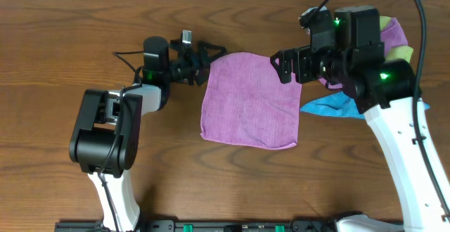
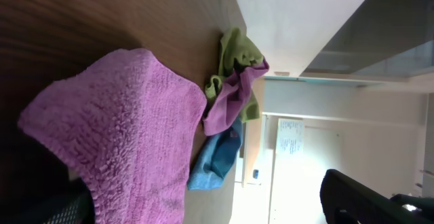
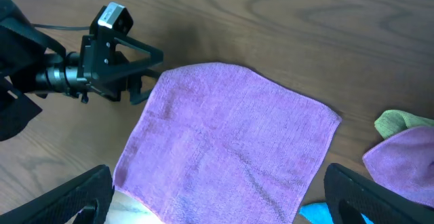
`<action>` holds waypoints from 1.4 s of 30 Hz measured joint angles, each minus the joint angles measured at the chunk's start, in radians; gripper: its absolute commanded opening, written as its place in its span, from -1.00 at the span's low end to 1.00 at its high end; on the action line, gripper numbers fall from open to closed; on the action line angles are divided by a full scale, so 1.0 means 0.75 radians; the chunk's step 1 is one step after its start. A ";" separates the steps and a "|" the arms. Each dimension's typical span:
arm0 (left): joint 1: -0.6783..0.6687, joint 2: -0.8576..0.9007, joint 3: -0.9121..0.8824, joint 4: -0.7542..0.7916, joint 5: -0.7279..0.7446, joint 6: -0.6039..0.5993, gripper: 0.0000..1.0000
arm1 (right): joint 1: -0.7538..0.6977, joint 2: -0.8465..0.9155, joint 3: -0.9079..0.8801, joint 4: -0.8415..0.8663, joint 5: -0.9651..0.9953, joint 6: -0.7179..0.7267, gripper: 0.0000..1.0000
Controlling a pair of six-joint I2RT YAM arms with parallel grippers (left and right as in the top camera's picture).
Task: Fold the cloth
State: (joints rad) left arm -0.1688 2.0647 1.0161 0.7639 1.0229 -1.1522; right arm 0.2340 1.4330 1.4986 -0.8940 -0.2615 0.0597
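Observation:
The lilac cloth point(image 1: 247, 102) lies spread flat on the wooden table point(image 1: 70, 21). My left gripper point(image 1: 209, 63) stands open at its far left corner, fingertips just at the cloth's edge. In the left wrist view the cloth point(image 2: 122, 129) fills the lower left between the dark fingers point(image 2: 41, 203) of the open gripper point(image 2: 203, 207). My right gripper point(image 1: 285, 67) hangs open over the far right corner. From the right wrist, the cloth point(image 3: 224, 142) spreads below the open gripper point(image 3: 220, 197), and the left gripper point(image 3: 132, 71) shows at its corner.
A bright blue cloth point(image 1: 330, 105) lies right of the lilac one, partly under the right arm. Behind it, a purple cloth point(image 1: 395, 29) is bunched with a lime-green one point(image 1: 401, 50). The same pile shows in the left wrist view point(image 2: 230, 95).

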 measured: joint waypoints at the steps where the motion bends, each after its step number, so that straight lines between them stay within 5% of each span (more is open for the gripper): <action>1: 0.000 0.000 0.000 0.005 0.002 0.002 0.91 | 0.000 0.000 0.000 -0.001 0.000 0.000 0.98; 8: 0.001 0.000 0.000 0.103 0.045 0.110 0.91 | 0.000 0.000 0.000 -0.025 0.000 0.000 0.98; 15: 0.089 0.001 0.004 -0.093 0.130 0.392 0.91 | 0.000 0.000 0.000 -0.084 0.001 0.000 0.98; 26: 0.237 -0.001 0.005 -0.178 0.244 0.509 0.91 | 0.000 0.000 0.000 -0.098 0.001 0.000 0.99; 42: 0.167 -0.002 0.008 -0.618 0.034 0.763 0.91 | 0.000 0.000 0.000 -0.087 0.001 0.000 0.98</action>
State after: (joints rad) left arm -0.0433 2.0636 1.0218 0.3000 1.0485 -0.5797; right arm 0.2340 1.4330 1.4986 -0.9596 -0.2607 0.0597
